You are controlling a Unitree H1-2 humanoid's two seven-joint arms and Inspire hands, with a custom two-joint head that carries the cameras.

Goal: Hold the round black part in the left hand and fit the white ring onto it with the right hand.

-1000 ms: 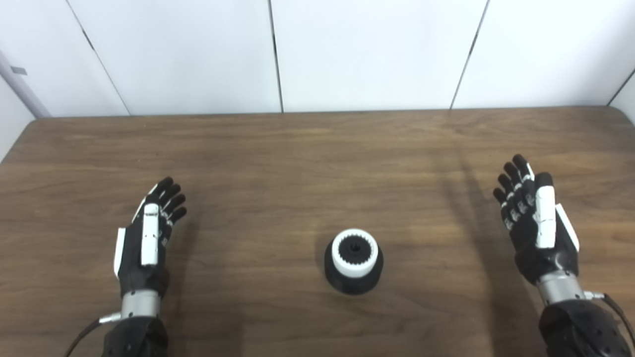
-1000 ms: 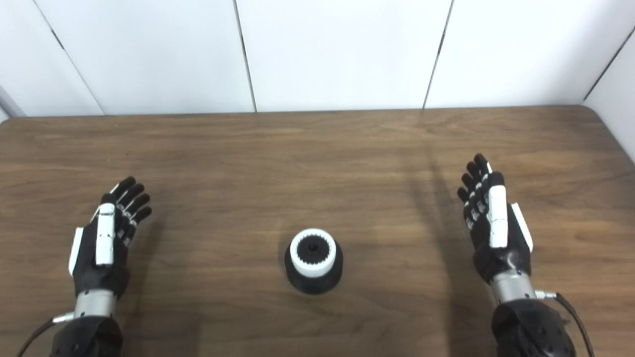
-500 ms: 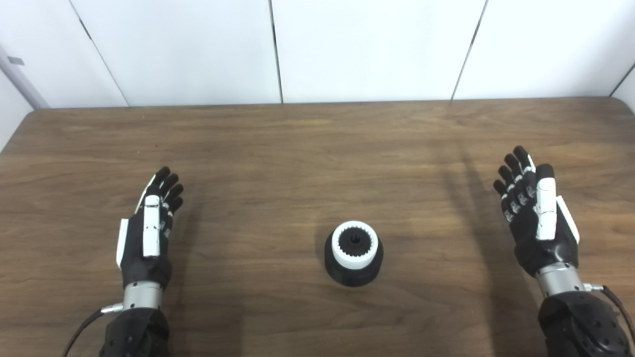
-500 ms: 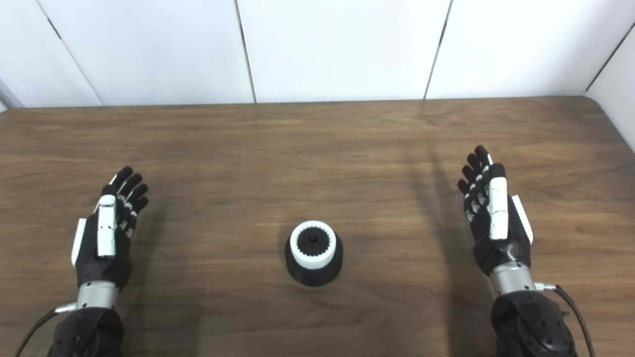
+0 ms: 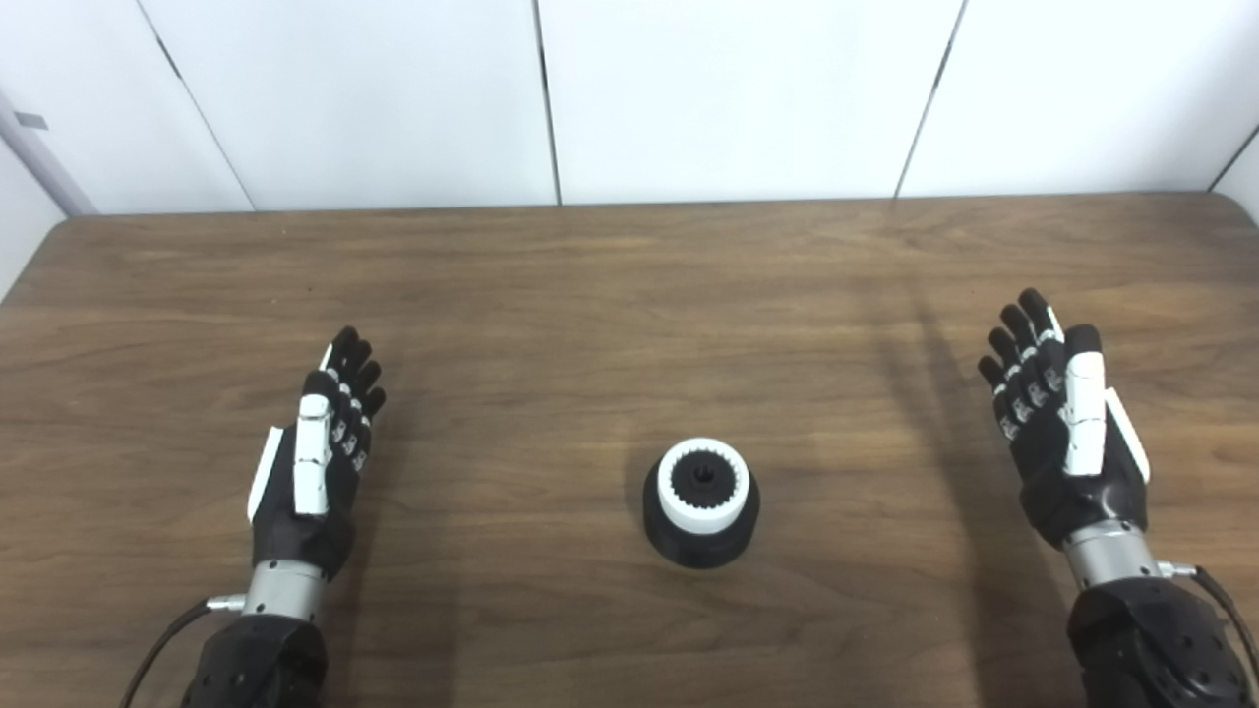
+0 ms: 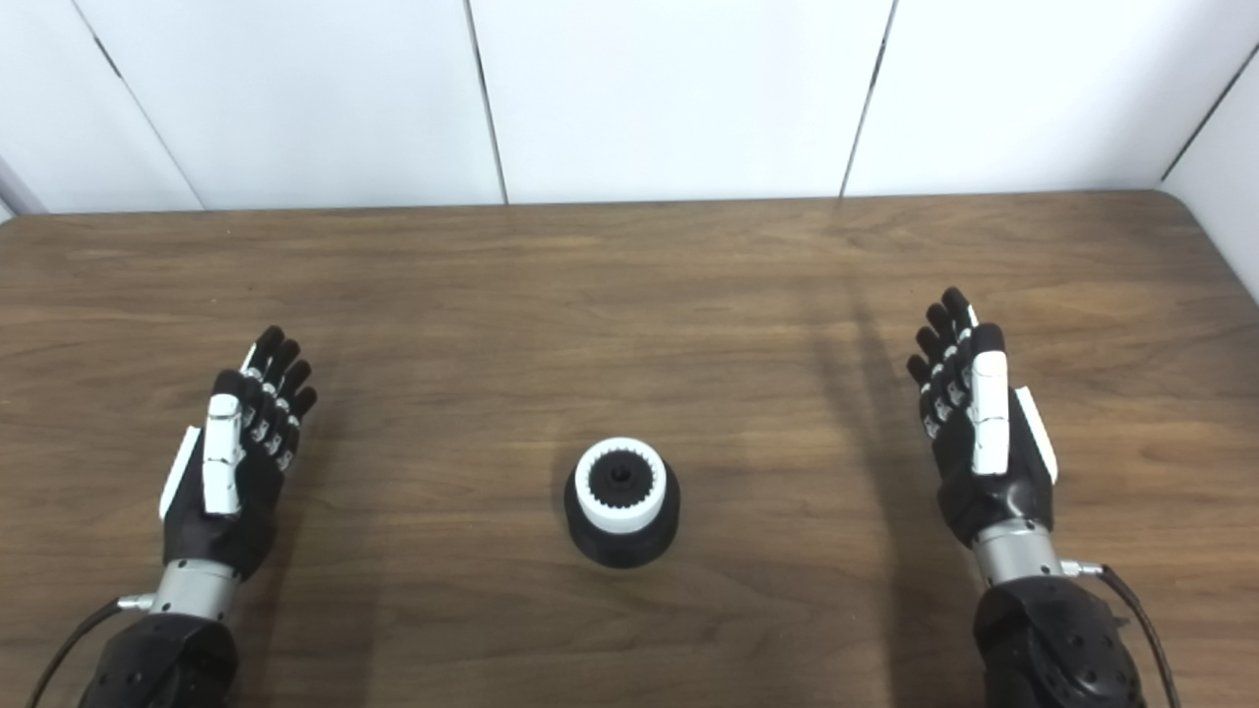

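Robot hands (image 5: pixel 320 447) (image 5: pixel 1067 423) empty, flanking ringed black part (image 5: pixel 700 536).

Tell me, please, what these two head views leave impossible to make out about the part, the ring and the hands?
- Whether the white ring is fully seated on the round black part: both views look down, so the joint's far side is hidden.
- The part's far wall: hidden by its own top.
- The palms of the left hand and right hand: edge-on.
- Both forearms: cut off by the bottom edge.

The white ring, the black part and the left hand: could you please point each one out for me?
white ring (image 5: pixel 681 503): left eye view, on its white rim.
black part (image 5: pixel 700 551): left eye view, on its front wall below the ring.
left hand (image 6: pixel 228 472): right eye view, middle of the hand.
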